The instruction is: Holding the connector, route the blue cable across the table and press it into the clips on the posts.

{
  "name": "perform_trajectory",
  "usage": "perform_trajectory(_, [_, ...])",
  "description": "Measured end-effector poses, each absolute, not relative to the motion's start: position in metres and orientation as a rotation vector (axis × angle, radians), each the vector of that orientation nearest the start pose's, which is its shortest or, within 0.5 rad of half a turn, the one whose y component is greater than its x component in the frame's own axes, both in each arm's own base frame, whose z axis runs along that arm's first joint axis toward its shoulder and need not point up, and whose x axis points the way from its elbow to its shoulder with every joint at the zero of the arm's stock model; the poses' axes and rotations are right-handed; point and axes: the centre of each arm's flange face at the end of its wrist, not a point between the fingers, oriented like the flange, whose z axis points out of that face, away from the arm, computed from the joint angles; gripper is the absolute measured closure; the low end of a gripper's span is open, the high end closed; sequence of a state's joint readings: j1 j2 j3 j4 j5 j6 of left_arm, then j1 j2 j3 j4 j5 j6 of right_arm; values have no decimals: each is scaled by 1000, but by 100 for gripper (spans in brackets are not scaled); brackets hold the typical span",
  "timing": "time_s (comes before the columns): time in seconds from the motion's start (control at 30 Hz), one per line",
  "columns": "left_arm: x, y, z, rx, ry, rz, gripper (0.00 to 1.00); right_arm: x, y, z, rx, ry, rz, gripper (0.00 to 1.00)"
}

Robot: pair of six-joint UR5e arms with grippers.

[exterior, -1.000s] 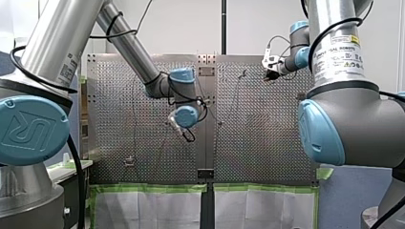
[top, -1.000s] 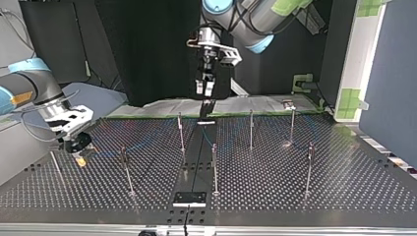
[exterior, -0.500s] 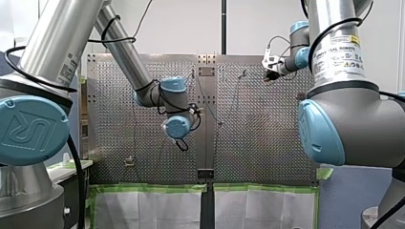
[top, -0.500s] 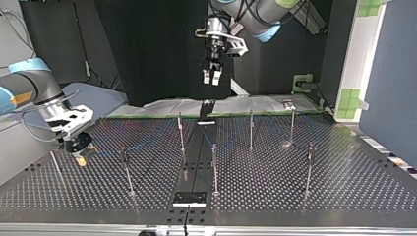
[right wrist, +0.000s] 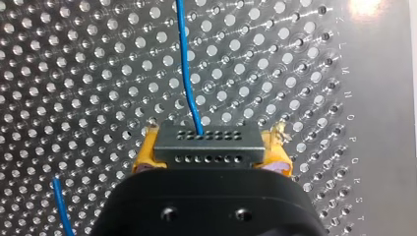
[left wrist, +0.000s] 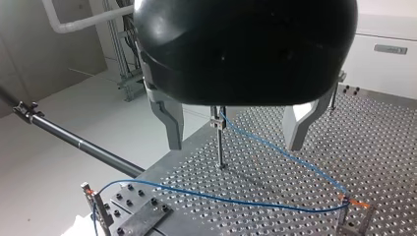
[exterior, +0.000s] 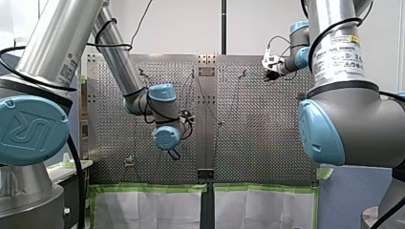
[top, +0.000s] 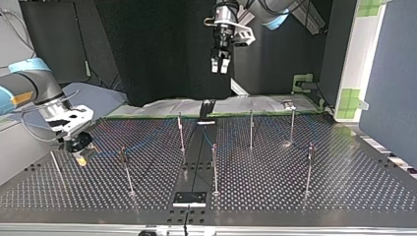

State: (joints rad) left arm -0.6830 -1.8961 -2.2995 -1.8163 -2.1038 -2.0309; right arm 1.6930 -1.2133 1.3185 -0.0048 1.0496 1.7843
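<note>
The blue cable point(right wrist: 187, 73) runs from a grey connector point(right wrist: 206, 142) held between the yellow pads of my right gripper point(right wrist: 209, 152), low over the plate at the top view's left. In the left wrist view the cable point(left wrist: 275, 150) goes from a clip on a thin post point(left wrist: 218, 135) to a far post point(left wrist: 346, 214) and back to a near post point(left wrist: 96, 204). My left gripper point(top: 220, 65) hangs high above the table's far middle, its metal fingers point(left wrist: 172, 123) open with nothing between them.
Several thin posts point(top: 214, 167) stand across the perforated table point(top: 275, 191). A dark strip with a black plate point(top: 189, 198) runs down its middle. A blue wall point(top: 388, 83) borders the top view's right. A black rod point(left wrist: 74, 140) lies beyond the table's edge.
My left arm has lifted its open gripper up and away from the middle post, leftward and lower in the front view. My right gripper has stayed put.
</note>
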Motion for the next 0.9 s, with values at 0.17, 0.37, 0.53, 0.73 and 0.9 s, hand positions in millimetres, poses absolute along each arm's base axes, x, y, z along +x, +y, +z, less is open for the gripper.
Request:
perform_trajectory(0.17, [278,-333,144,-316,1327,-619,0,258,-587,412,-2244,1512,-2347,100])
perform_trajectory(0.37, [263,-321,135,-316,1328,-619,0,261,-586,412,-2244,1507,-2346,100])
perform_trajectory(0.53, [252,-312,129,-316,1327,-620,0,264,-584,411,-2246,1500,-2342,100])
perform_trajectory(0.73, [248,-309,127,-316,1327,-620,0,266,-583,411,-2247,1496,-2342,100])
perform_trajectory(0.9, [248,-309,127,-316,1326,-620,0,266,-583,411,-2247,1495,-2341,100])
